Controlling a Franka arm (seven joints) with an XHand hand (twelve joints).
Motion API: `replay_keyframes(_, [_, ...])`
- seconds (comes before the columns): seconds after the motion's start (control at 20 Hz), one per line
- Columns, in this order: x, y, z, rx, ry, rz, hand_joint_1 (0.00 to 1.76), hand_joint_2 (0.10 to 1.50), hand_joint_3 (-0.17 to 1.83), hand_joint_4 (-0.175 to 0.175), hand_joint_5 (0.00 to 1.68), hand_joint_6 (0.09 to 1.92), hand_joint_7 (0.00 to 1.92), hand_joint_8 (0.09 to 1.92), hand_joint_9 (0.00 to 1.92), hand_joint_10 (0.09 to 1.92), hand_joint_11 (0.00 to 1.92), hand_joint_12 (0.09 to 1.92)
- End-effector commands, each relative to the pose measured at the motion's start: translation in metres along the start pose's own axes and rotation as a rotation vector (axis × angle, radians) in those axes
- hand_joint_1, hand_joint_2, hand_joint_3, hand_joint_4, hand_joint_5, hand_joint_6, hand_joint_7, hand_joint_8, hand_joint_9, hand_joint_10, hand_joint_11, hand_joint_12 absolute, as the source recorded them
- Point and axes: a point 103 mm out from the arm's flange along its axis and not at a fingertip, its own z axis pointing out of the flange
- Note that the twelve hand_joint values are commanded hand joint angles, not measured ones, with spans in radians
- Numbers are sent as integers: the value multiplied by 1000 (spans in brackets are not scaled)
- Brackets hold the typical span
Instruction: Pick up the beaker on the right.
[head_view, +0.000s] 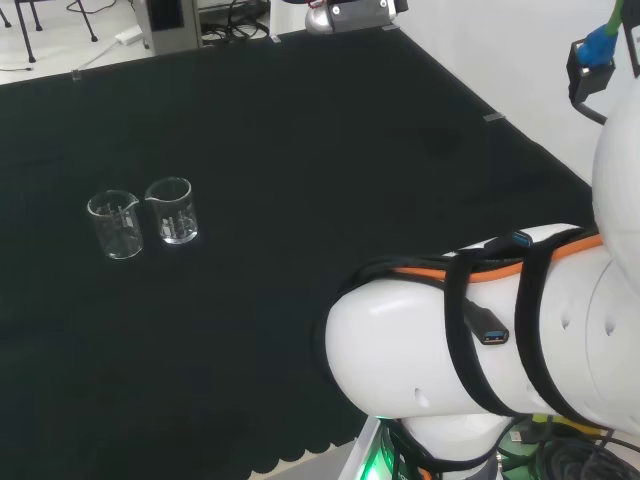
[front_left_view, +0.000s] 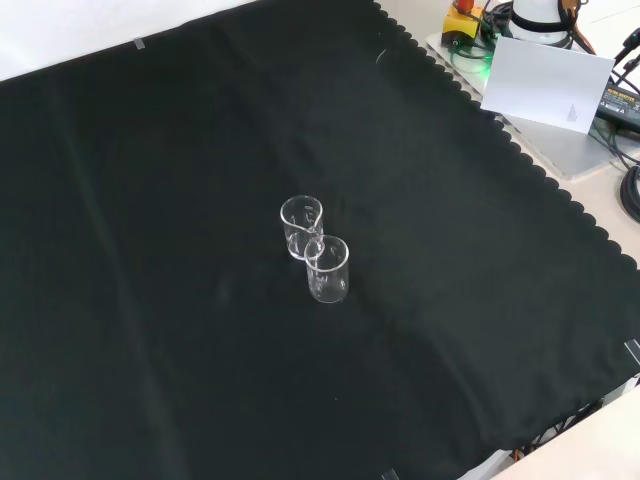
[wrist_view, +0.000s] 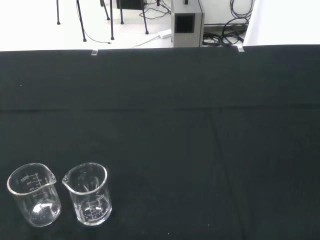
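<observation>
Cannot tell how the hand is set, spread or closed. Nearest in the head view, the arm's white links (head_view: 480, 340), bulking at the right, strapped with black bands over an orange and black cable (head_view: 470, 262). Beyond them, black cloth (head_view: 300, 150) across the whole bench, scalloped along the near edge. Well apart from the links, at the left of that view, two clear beakers standing upright on the cloth: the right beaker (head_view: 171, 210) and, just beside it, the left beaker (head_view: 115, 225). Too close together to say whether touching (glass on black, hard to read). Seen from the wrist camera, the same pair side by side, right beaker (wrist_view: 87, 193) with its spout turned toward the left beaker (wrist_view: 33, 195), printed scale marks faint on both walls. From the front, one behind the other near the middle of the cloth (front_left_view: 150, 300): right beaker (front_left_view: 301, 226) farther off, left beaker (front_left_view: 328, 269) nearer and overlapping its outline. Past the cloth's scalloped edge in the front view, a white card (front_left_view: 545, 85) propped at the upper right. In the wrist view, beyond the far edge of the cloth, a grey box (wrist_view: 186, 22) on the floor among cables.
</observation>
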Motion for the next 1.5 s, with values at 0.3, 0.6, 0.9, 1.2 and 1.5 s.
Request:
replay_keyframes(0.3, [-3, 7, 2, 3, -18, 2, 99, 1325, 270, -13, 282, 91, 177, 472, 190, 622, 0, 900])
replay_keyframes(0.6, [-27, 24, 11, -20, 10, 21, 296, 1221, 195, -17, 263, 87, 223, 498, 233, 648, 0, 919])
replay_keyframes(0.9, [-57, 43, 24, -5, -15, 139, 654, 917, 436, -34, 307, 87, 279, 604, 340, 687, 0, 1117])
replay_keyframes(1.2, [-30, 57, 56, 14, 6, 173, 722, 756, 659, -38, 325, 87, 277, 625, 347, 699, 0, 1161])
replay_keyframes(1.5, [1, 91, 94, 30, 79, 131, 729, 736, 671, -39, 328, 87, 272, 624, 348, 701, 0, 1165])
